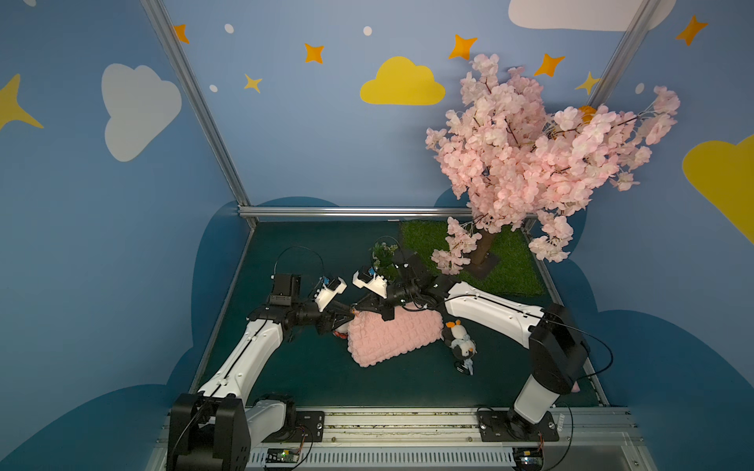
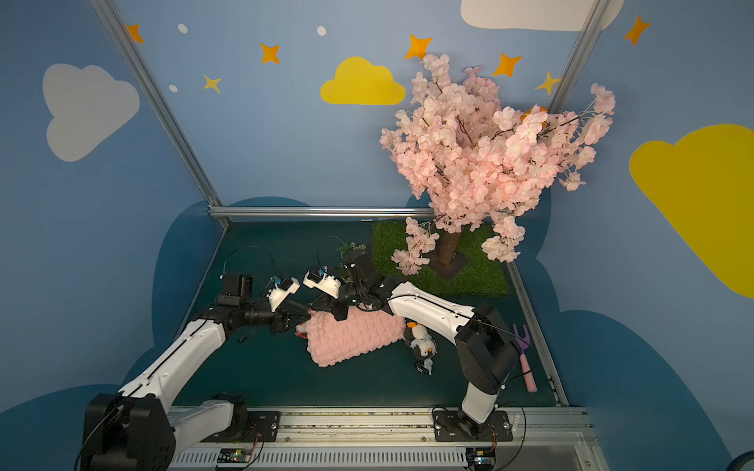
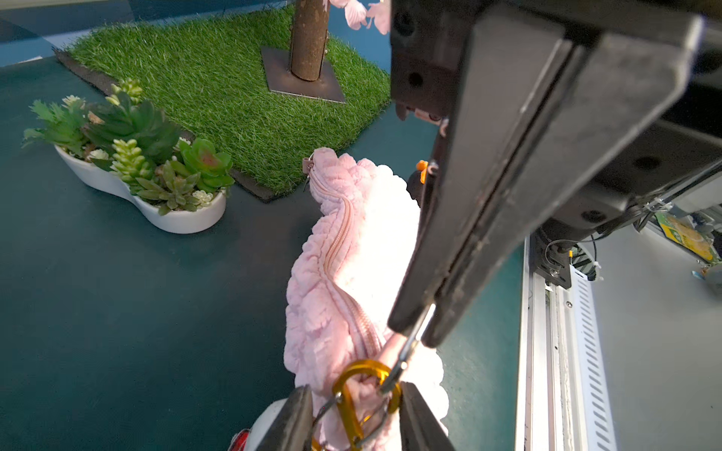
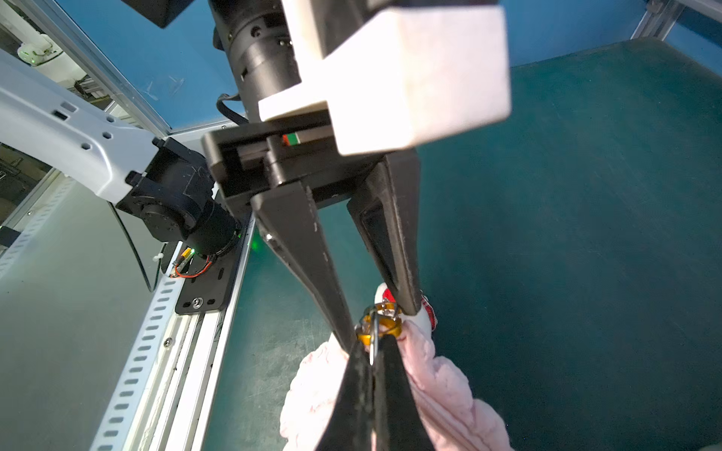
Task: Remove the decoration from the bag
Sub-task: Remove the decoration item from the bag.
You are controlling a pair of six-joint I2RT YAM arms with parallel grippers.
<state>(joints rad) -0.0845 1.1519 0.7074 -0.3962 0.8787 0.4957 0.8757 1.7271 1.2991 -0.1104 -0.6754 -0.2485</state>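
At bag's (image 1: pixel 391 338) upper-left corner, spread left claw (image 3: pixel 355 392) straddles gold clip (image 3: pixel 345 406); right claw (image 3: pixel 414 332) pinches adjoining ring (image 3: pixel 402 359).

No legible text, label or number appears.

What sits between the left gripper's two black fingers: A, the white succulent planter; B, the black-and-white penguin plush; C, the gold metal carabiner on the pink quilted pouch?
C: the left wrist view shows the gold carabiner between the fingers of the left gripper.
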